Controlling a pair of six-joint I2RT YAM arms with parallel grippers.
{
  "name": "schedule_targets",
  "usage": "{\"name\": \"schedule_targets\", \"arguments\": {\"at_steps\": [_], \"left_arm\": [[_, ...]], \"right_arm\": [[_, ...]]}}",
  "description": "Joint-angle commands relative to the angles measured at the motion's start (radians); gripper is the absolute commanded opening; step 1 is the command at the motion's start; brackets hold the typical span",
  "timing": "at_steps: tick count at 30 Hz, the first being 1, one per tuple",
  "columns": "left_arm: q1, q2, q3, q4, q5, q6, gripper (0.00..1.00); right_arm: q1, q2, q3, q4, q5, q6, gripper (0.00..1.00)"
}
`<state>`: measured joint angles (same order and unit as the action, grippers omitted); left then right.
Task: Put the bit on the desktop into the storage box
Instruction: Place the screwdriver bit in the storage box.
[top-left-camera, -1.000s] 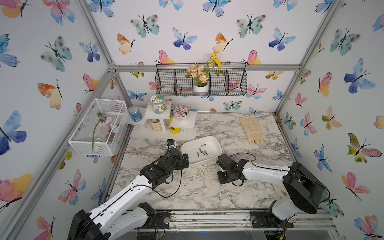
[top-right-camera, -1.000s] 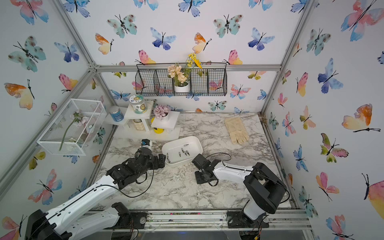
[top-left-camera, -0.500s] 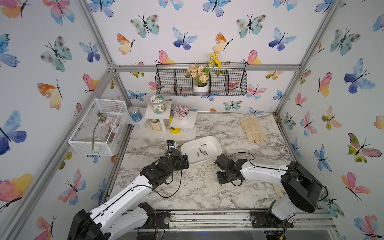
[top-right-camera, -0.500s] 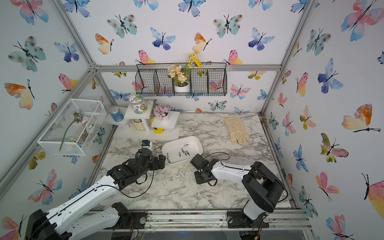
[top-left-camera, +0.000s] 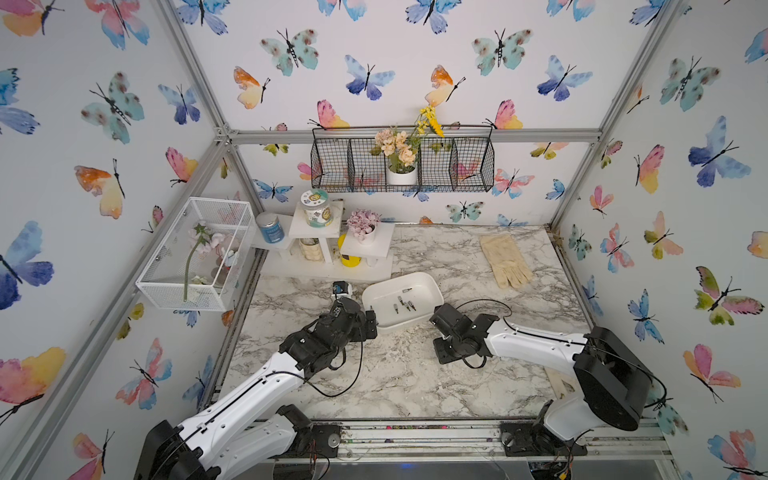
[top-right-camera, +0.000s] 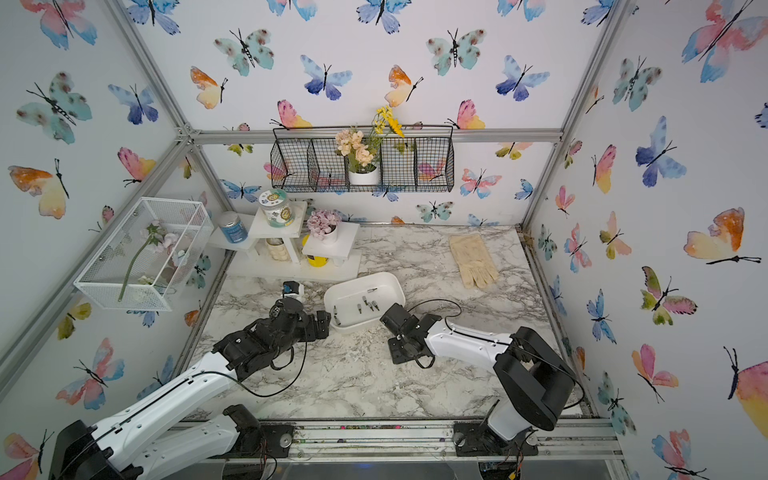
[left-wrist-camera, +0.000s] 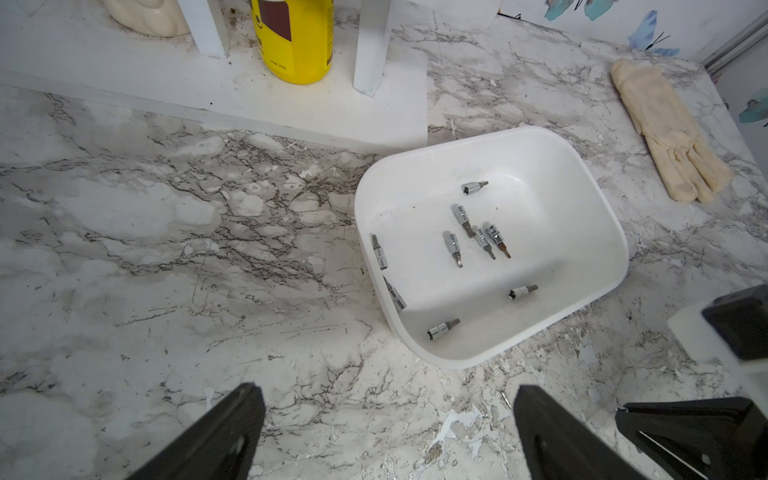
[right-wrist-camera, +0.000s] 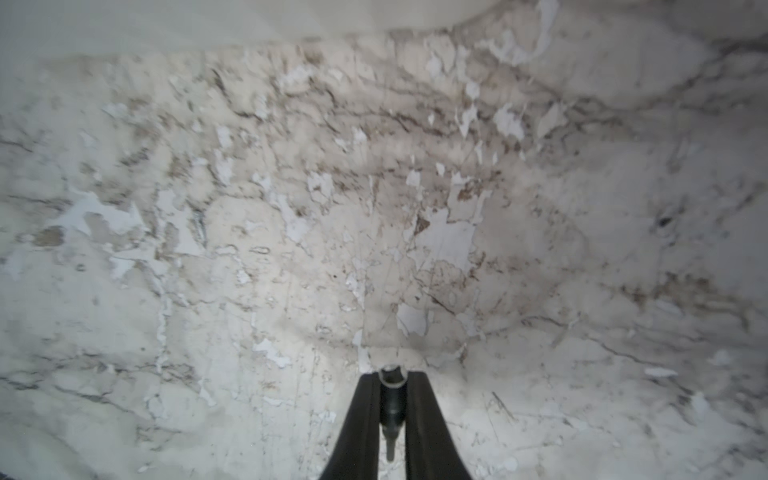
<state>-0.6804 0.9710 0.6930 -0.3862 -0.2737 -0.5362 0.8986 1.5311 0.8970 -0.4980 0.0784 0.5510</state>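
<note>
one bit (right-wrist-camera: 390, 409) clamped in right gripper (right-wrist-camera: 391, 377), over desktop (right-wrist-camera: 249, 208), left gripper (left-wrist-camera: 386, 390) wide

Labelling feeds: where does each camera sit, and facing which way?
Top view: high up, looking down at desktop; left arm, right arm show.
Top view: alongside, same aim at desktop.
Left wrist: faces storage box; open left gripper shows.
Right wrist: close over desktop; right gripper shut on bit.
Shared: storage box, top and left-wrist views.
</note>
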Motion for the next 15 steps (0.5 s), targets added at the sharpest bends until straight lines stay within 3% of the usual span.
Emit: {"name": "schedule_targets", "arguments": {"at_steps": [1,8,15], "left_arm": [[0.004,-0.015,-0.008,-0.002,-0.03,-0.002,0.99],[0.004,-0.019,-0.012,-0.001,-0.031,-0.004,0.99],[0.004,-0.032,-0.016,-0.008,-0.046,-0.004,0.99]], "right_arm": [[0.005,-0.038,0.069,-0.035,0.055,-0.04,0.11],[-0.011,-0.004,0.233,-0.039,0.106,-0.126,0.11],[-0.066,0.123,0.398,0.025,0.089,-0.205,0.11]]}}
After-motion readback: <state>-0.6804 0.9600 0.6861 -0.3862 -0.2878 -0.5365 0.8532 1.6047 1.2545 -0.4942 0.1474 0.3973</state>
